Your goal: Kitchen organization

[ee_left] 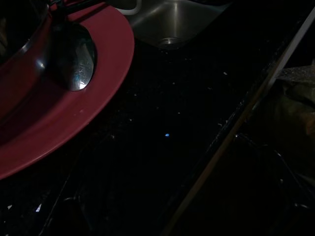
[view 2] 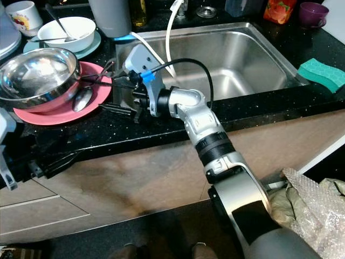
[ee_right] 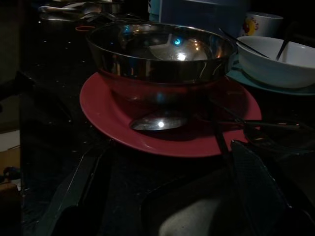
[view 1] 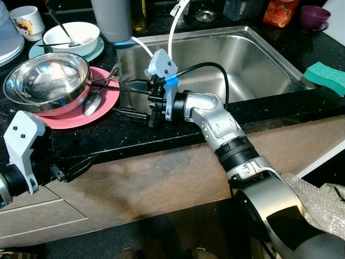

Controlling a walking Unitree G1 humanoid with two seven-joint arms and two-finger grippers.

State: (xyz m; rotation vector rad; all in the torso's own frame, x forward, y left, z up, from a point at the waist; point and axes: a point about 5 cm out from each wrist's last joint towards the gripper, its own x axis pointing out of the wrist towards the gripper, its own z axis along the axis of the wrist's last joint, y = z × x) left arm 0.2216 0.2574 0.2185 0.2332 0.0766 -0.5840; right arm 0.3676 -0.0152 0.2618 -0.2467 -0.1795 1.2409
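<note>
On the black countertop (view 1: 135, 132) left of the steel sink (view 1: 253, 59), a red plate (view 1: 81, 116) carries a steel mixing bowl (view 1: 47, 81) and a spoon (view 1: 92, 103), whose bowl end lies nearest the counter's front edge and whose long axis runs away toward the far side. From the head views, the right gripper (view 1: 116, 89) reaches leftward over the plate's rim with its fingers spread, around a thin utensil handle there. Farther left, the left gripper (view 1: 81, 164) hangs low at the counter's edge, and I cannot tell its fingers' state. Its wrist view shows the spoon's bowl against the plate. From the right wrist, the spoon lies under the mixing bowl; a white bowl (ee_right: 280, 61) sits beyond.
</note>
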